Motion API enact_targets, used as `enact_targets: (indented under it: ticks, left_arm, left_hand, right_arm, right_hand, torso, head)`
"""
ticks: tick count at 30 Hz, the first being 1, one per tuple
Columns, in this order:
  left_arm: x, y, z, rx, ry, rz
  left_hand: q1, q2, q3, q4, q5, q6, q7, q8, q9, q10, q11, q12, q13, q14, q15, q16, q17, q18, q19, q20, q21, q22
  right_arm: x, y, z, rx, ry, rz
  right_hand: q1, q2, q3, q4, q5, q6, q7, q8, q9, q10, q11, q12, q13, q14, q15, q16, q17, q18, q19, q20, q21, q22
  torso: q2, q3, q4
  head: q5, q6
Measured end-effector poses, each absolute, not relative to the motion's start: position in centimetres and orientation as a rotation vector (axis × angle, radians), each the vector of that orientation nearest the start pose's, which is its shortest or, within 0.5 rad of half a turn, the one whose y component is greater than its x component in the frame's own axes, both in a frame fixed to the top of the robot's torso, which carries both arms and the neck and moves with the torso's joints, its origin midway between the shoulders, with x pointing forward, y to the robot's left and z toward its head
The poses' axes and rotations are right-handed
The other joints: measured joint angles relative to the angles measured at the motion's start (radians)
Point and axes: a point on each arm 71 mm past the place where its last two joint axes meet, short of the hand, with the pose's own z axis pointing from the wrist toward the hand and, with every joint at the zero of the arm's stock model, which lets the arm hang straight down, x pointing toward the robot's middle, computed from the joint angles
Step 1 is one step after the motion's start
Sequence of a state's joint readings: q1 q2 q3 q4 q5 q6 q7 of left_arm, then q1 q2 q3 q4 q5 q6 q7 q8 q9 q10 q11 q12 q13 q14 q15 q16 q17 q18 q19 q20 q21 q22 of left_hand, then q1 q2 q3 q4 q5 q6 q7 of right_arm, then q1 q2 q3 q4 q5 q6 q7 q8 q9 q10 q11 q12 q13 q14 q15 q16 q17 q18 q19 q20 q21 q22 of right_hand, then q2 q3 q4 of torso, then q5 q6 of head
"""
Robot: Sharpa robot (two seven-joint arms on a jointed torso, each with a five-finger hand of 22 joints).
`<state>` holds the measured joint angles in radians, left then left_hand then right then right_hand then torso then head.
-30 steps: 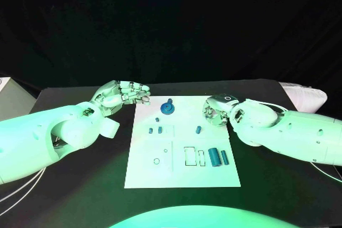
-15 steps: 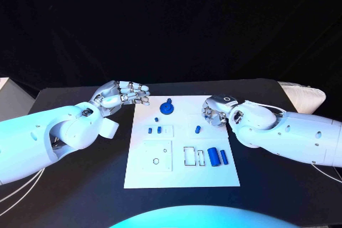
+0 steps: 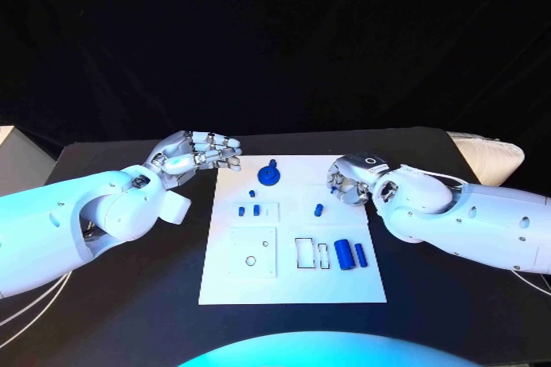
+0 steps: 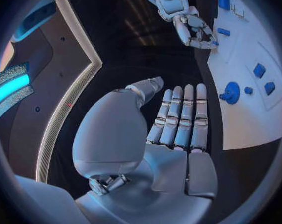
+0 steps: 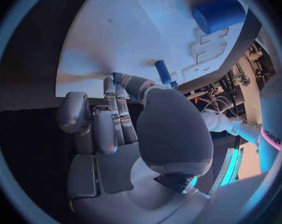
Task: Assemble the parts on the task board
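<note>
The white task board (image 3: 293,263) lies in the middle of the table. On it are a round blue part with a knob (image 3: 269,173), small blue pieces (image 3: 248,211), a short peg (image 3: 319,210), a thick cylinder (image 3: 343,252) and a slim one (image 3: 361,254). My left hand (image 3: 197,150) hovers off the board's far left corner, fingers side by side, holding nothing (image 4: 178,119). At the board's right edge my right hand (image 3: 348,180) has its fingers curled in. In the right wrist view its thumb tip lies beside the peg (image 5: 163,73), with the cylinder (image 5: 218,14) further off.
Rectangular slots (image 3: 308,251) and a raised square plate with holes (image 3: 252,251) are on the board. A pale cushion (image 3: 491,156) sits at the table's right edge and a white box (image 3: 9,148) at the far left. Black table surrounds the board.
My right arm has risen slightly at the board's right edge. The left hand and the parts have stayed put.
</note>
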<state>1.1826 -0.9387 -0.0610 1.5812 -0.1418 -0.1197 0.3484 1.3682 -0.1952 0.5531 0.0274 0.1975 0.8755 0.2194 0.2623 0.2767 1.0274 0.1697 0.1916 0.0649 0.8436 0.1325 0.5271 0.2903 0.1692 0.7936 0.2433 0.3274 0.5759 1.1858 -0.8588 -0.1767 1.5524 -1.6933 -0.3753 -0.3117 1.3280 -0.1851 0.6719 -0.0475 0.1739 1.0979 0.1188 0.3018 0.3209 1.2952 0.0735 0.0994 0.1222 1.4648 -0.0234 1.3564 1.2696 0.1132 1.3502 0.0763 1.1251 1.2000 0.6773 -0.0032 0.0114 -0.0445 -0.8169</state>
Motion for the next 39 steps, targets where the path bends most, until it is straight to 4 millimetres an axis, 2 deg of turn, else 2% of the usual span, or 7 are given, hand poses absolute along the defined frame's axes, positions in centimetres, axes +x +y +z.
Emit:
enact_targets:
  ticks: [10,17,22,28,39]
  left_arm:
    - [46.7,22.8,-19.0,-0.966,1.613,-1.612]
    - [46.8,22.7,-19.0,-0.965,1.613,-1.613]
    - [46.8,22.6,-19.0,-0.963,1.612,-1.616]
    - [46.8,22.5,-19.1,-0.961,1.603,-1.619]
    - [46.8,22.3,-19.1,-0.959,1.591,-1.623]
  left_hand:
    - [0.0,0.0,0.0,0.0,0.0,0.0,0.0,0.0,-0.001,-0.002,0.002,-0.004,0.0,0.0,0.0,-0.001,0.0,0.0,0.0,0.0,-0.004,-0.001]
    - [0.0,0.0,0.0,0.0,0.0,0.0,0.0,0.0,-0.002,-0.004,0.004,-0.004,0.0,0.0,0.0,-0.005,0.0,0.0,0.0,0.0,-0.004,-0.001]
    - [0.0,0.0,0.0,0.0,0.0,-0.002,0.002,0.0,-0.002,-0.004,0.004,-0.004,0.0,0.0,0.0,-0.005,0.0,0.0,0.0,0.0,-0.004,-0.002]
    - [0.0,0.0,0.0,0.0,0.0,-0.004,0.004,0.0,-0.002,-0.004,0.004,-0.004,0.001,0.0,0.0,-0.005,0.0,0.0,0.0,0.0,-0.004,-0.002]
    - [0.0,0.0,0.0,0.0,0.0,-0.004,0.004,0.0,-0.002,-0.004,0.004,-0.003,0.001,0.0,0.0,-0.005,0.0,0.0,0.0,0.0,-0.004,-0.002]
  right_arm:
    - [45.6,-21.4,-21.4,-0.233,1.667,0.401]
    - [44.3,-20.2,-20.2,-0.216,1.646,0.467]
    - [43.3,-18.3,-19.7,-0.223,1.637,0.536]
    - [42.1,-15.3,-19.7,-0.247,1.639,0.623]
    - [40.1,-10.7,-21.4,-0.306,1.679,0.74]
  right_hand:
    - [0.0,0.0,0.0,-0.003,-0.002,0.0,0.0,0.0,0.002,0.0,0.0,0.0,0.002,0.0,0.0,0.0,0.002,0.0,0.0,0.0,0.007,0.003]
    - [0.0,0.0,0.0,-0.003,-0.004,-0.001,0.0,0.0,0.003,0.0,0.0,0.0,0.002,0.0,0.0,0.004,0.004,0.0,0.0,0.0,0.007,0.007]
    - [0.0,0.0,0.0,-0.003,0.001,-0.001,0.0,-0.001,0.004,0.003,0.003,-0.001,0.002,0.0,0.0,0.004,0.004,0.001,0.0,0.0,0.012,0.009]
    - [0.0,0.0,0.003,-0.006,0.001,-0.002,0.0,-0.001,0.007,0.003,0.003,-0.003,0.003,0.0,0.0,0.004,0.002,0.001,0.0,0.0,0.012,0.008]
    - [0.0,0.0,0.005,-0.008,0.0,-0.003,0.001,0.002,0.007,0.003,0.003,-0.007,0.004,0.0,0.0,0.004,0.0,0.001,0.0,0.0,0.012,0.004]
  torso:
    - [0.0,0.001,-0.0003]
    - [0.0,0.0008,-0.0006]
    - [0.001,0.0009,-0.0001]
    - [0.001,0.0008,-0.0003]
    - [0.001,0.0003,0.0]
  head:
    - [0.0,0.001]
    - [0.006,0.0]
    - [0.015,-0.002]
    - [0.032,-0.007]
    - [0.065,-0.019]
